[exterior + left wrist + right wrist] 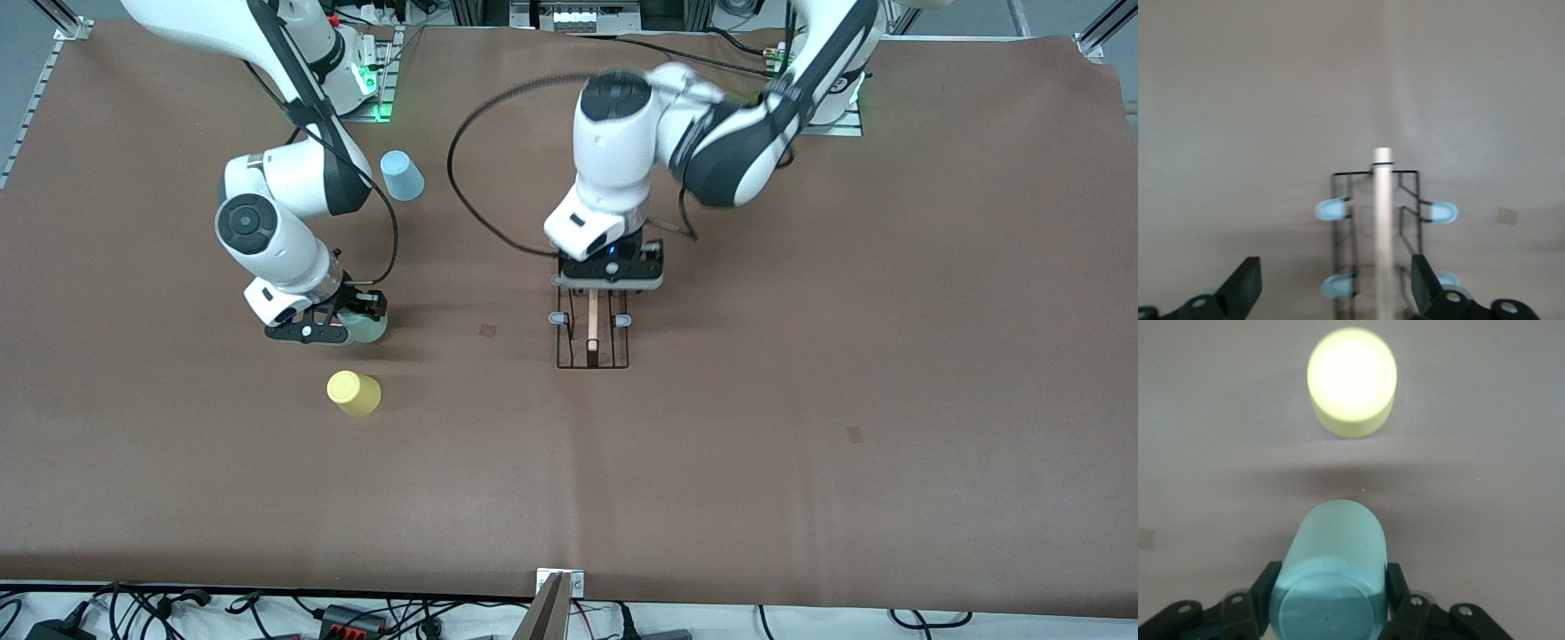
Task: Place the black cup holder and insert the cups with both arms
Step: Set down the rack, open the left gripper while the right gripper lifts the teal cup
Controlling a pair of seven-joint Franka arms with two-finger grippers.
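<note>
The black cup holder (592,333) stood on the brown table (800,400), about midway between the two arms' ends, with its wooden rod (1383,220) running along the top and the pale blue-tipped pegs (1332,209) sticking out to each side. My left gripper (610,277) sat directly over the end of the rack farther from the front camera. In the left wrist view its jaws were spread wide, one finger on each side of the rod and neither touching it, so I judged the rack was set down and released.

Toward the right arm's end of the table, my right gripper (329,325) had its jaws pinched on the mint green cup (1330,577), which sat base-up between the fingers. The yellow cup (355,393) stood upside down nearer the front camera, close by, and the light blue cup (402,175) stood upside down farther away, beside the right arm.

My worries from here: the mint cup is tapered and smooth, so it could slip in the grip during the carry. Slid onto a peg off-axis, it could shove the light rack along the table.
</note>
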